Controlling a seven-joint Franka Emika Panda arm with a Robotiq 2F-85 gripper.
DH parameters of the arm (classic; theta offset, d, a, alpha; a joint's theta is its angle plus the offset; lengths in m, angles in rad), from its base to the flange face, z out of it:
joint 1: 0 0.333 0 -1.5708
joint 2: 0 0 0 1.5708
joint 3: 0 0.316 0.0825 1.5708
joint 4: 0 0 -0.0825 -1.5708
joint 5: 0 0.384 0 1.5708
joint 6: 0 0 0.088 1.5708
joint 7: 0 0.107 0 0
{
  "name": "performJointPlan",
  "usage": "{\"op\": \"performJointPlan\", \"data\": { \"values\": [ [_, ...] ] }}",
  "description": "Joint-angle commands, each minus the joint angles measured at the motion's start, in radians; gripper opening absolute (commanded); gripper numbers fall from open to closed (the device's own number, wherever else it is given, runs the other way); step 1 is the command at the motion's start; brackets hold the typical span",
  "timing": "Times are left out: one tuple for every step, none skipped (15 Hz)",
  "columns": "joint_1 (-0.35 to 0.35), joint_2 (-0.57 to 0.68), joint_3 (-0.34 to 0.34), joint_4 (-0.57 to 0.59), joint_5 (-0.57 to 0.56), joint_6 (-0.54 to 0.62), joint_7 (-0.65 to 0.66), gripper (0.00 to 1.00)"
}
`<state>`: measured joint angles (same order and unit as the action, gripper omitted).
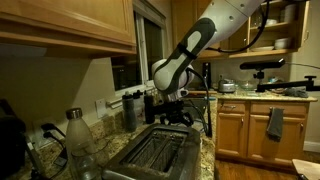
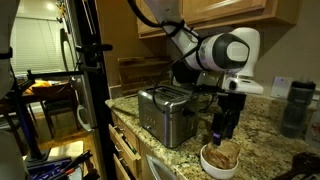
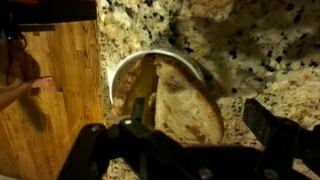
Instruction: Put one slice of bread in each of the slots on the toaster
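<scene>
Your Robotiq gripper (image 2: 226, 128) is hanging point-down straight above a small round bowl (image 2: 204, 160) on the speckled granite counter (image 2: 275, 150). Its two fingers (image 3: 90, 150) are standing wide apart and gripping nothing. In the wrist view those dark fingers are framing the lower corners of the picture, and the bowl's pale rim is sitting between them.

Inside the bowl, bread is standing on edge and leaning. At least two pieces are showing, though the exact count is unclear. The front slice of bread (image 3: 190, 108) is tan and crusty and is showing its broad face at a tilt. Its long axis is running up the picture and slanting a little to the left.

The move ahead is turning on this one relation: the bread is lying directly below the open jaws, with its flat faces turned roughly toward the two fingers. A straight descent is therefore looking likely to straddle its thin side, though you may be needing a small wrist turn to square up with the slant.

The silver toaster (image 2: 165, 115) is standing on the same counter, near the bowl but apart from it. In an exterior view the slots (image 1: 155, 150) are showing as dark parallel openings with no bread in them, so both are probably waiting to be filled
</scene>
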<state>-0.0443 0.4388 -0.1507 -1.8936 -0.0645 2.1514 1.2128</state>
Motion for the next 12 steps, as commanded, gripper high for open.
{"op": "performJointPlan", "data": {
  "values": [
    [-0.007,0.01,-0.008,0.003,0.025,0.005,-0.029,1.0],
    [-0.006,0.012,-0.009,0.002,0.024,0.005,-0.029,1.0],
    [-0.006,0.014,-0.01,0.002,0.024,0.005,-0.029,0.87],
    [-0.005,0.016,-0.011,0.001,0.023,0.004,-0.028,0.74],
    [-0.005,0.016,-0.013,0.0,0.022,0.004,-0.028,0.68],
    [-0.004,0.016,-0.014,0.0,0.021,0.004,-0.027,0.6],
    [-0.004,0.016,-0.015,0.0,0.02,0.003,-0.027,0.54],
    [-0.005,0.016,-0.016,0.0,0.02,0.003,-0.027,0.46],
    [-0.004,0.015,-0.017,-0.001,0.019,0.002,-0.027,0.41],
    [-0.004,0.015,-0.017,-0.001,0.019,0.002,-0.027,0.33],
    [-0.004,0.015,-0.018,0.0,0.019,0.001,-0.028,0.27],
    [-0.004,0.015,-0.018,0.001,0.019,0.0,-0.028,0.2]
  ]
}}
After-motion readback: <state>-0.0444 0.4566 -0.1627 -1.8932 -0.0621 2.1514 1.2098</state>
